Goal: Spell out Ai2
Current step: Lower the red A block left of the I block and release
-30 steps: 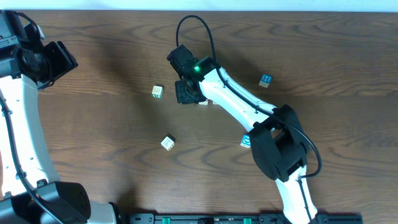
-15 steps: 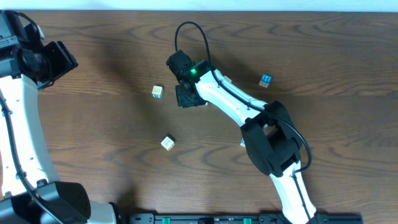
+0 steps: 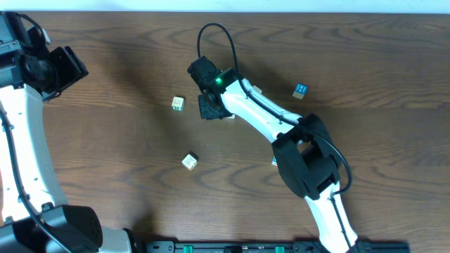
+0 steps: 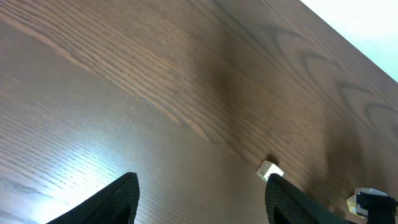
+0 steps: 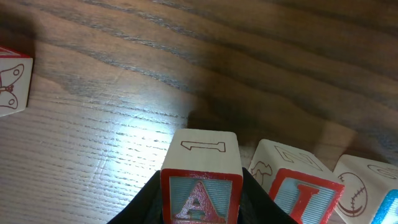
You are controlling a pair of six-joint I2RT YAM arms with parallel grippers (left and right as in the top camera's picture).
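My right gripper [image 3: 211, 107] is shut on the red-framed A block [image 5: 201, 180], held just left of the red I block [image 5: 297, 186]. A third block [image 5: 367, 180] sits right of the I. In the overhead view the gripper hides these blocks near the table's middle. My left gripper [image 4: 199, 199] is open and empty at the far left, high over bare wood; it also shows in the overhead view [image 3: 60, 70].
Loose blocks lie about: one with green print [image 3: 178, 103], a pale one [image 3: 189, 161], a blue one [image 3: 300, 91] at right, a butterfly block [image 5: 12, 81]. A small block [image 4: 269, 169] shows in the left wrist view.
My right arm shifted slightly left and down a second ago, then held still. The left arm has not moved.
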